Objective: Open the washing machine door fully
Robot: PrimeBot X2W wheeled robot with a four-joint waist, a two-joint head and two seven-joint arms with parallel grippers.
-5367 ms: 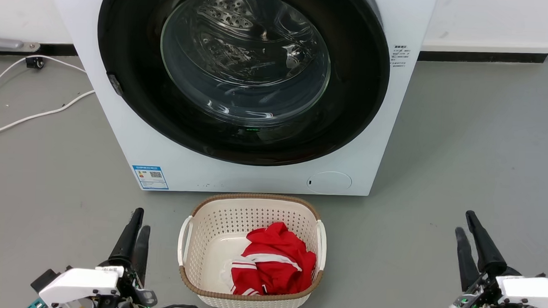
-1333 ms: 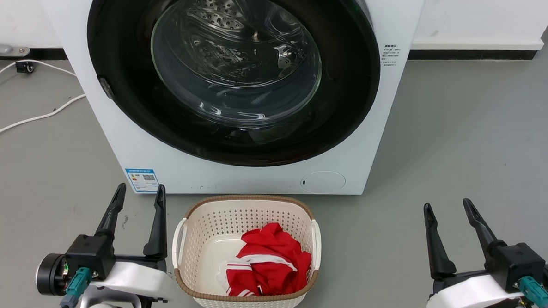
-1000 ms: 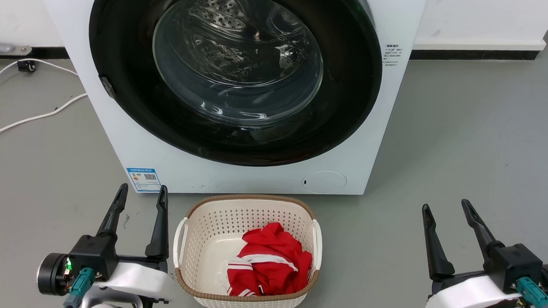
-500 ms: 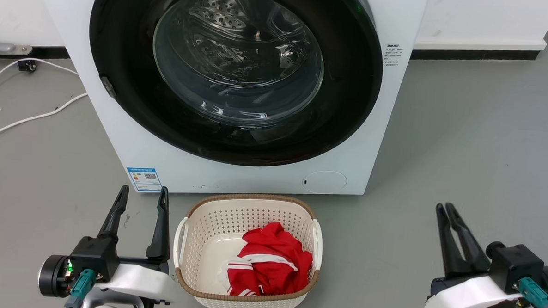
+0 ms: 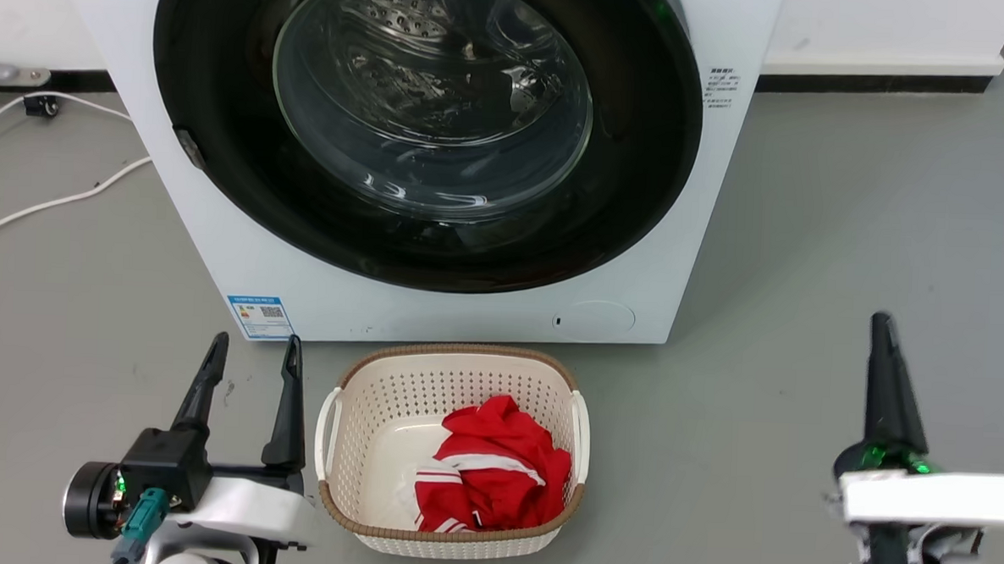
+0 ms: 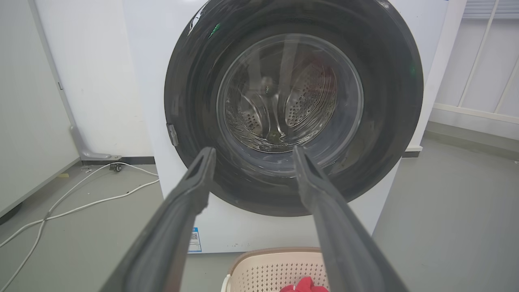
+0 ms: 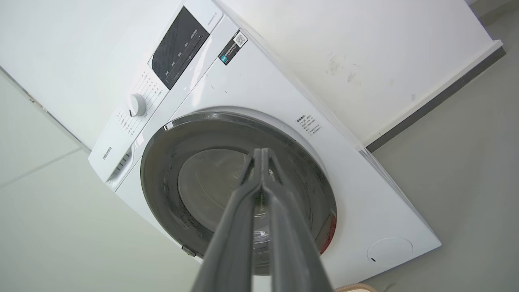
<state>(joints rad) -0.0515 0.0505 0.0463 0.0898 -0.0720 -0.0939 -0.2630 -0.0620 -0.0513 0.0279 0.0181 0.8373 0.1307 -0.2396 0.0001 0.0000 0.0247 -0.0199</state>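
Right, the washing machine door (image 5: 424, 126) sits slightly ajar, its right edge off the machine's front, ahead of and above both grippers, its round face upright. Our left gripper (image 5: 255, 343) hangs low by the machine's lower left corner, fingers spread and empty. Our right gripper (image 5: 881, 326) is out beyond the lower right corner, fingers pinched together on nothing, pointing up the floor towards the machine. In the left wrist view we spot a small grey metal piece (image 6: 172, 134) on the rim's left edge. We read that as the hinge side, so the free edge should be the right one, and the right gripper is the nearer to it. The laundry basket (image 5: 452, 350) stands on the floor just in front of the machine's foot, between the two grippers, and we reckon it lies below the door's swing. The right wrist view gives us the rim's whole top and the control panel (image 7: 178, 46) above it, which the head view crops off. The head view, in turn, sets both grippers against the door at once.
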